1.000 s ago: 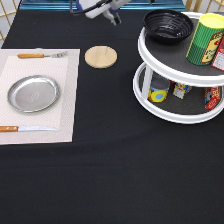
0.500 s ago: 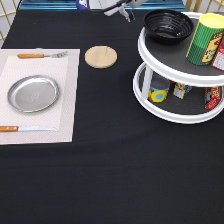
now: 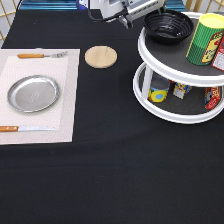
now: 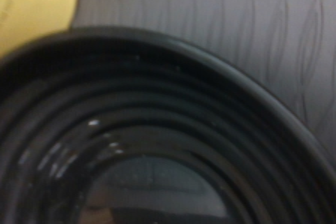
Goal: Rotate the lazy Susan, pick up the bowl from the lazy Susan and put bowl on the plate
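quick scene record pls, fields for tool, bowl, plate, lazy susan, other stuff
tool: tool at the exterior view's top, beside the bowl's left rim
bowl: black bowl on the lazy Susan's top tier, not lifted; its ridged inside fills the wrist view
plate: silver plate bare on the placemat, exterior view's left
lazy Susan: lazy Susan also carries a green can
other: wooden coaster

light: even, bright | glare: plate [image 3: 33,93] | wrist: bowl [image 4: 150,150] blurred, glints
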